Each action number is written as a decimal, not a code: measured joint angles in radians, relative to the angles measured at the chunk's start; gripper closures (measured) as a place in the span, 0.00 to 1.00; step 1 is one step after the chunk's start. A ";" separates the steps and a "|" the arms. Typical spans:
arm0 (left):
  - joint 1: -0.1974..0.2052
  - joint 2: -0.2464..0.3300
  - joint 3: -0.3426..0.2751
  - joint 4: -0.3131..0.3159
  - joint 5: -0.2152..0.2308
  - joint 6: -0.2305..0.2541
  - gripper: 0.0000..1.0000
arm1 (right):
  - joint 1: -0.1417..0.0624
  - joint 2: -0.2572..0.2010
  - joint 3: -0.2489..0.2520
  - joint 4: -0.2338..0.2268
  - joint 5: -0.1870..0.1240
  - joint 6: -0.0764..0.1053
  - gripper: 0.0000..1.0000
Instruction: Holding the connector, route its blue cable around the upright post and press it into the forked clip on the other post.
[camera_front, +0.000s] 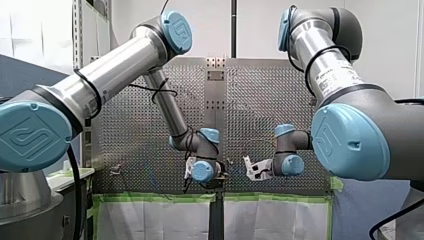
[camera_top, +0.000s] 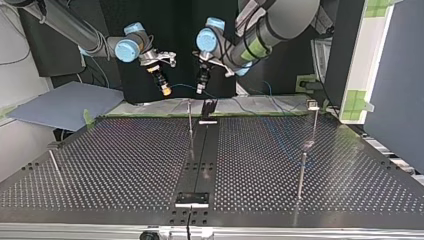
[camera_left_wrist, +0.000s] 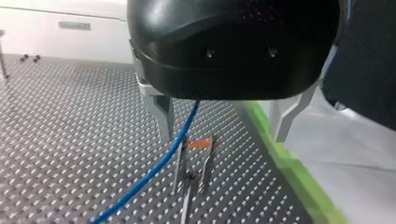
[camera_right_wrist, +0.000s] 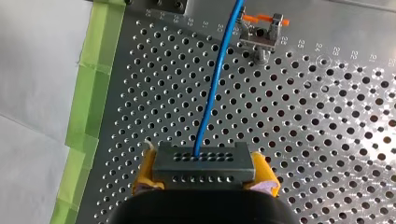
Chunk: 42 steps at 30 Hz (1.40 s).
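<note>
Connector (camera_right_wrist: 203, 161) clamped in my right tool (camera_right_wrist: 204, 176), my left tool (camera_left_wrist: 222, 137) apart, perforated table (camera_right_wrist: 327, 116), green tape (camera_right_wrist: 86, 107) edging

The counter (camera_top: 115, 165) is dark metal, full of small holes. A black strip (camera_top: 204, 150) runs down its middle. Green tape (camera_right_wrist: 88, 88) lines one edge, and a white sheet (camera_right_wrist: 32, 70) lies just past the tape. A flat grey board (camera_top: 55, 107) rests beside the counter at the top view's left.

Your perforated grey metal surface (camera_top: 125, 165) bears a black centre strip (camera_top: 202, 160). Upright on it stand thin metal posts (camera_top: 301, 176).
</note>
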 joint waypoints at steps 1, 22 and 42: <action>0.003 0.000 0.002 0.002 0.000 -0.006 0.00 | 0.000 0.000 0.000 0.000 0.000 0.000 1.00; 0.033 -0.003 0.029 -0.009 0.007 -0.044 0.00 | 0.001 0.000 0.000 0.003 0.000 -0.004 1.00; 0.025 -0.003 0.029 -0.010 0.023 -0.035 1.00 | -0.002 -0.001 0.000 0.004 0.016 -0.006 1.00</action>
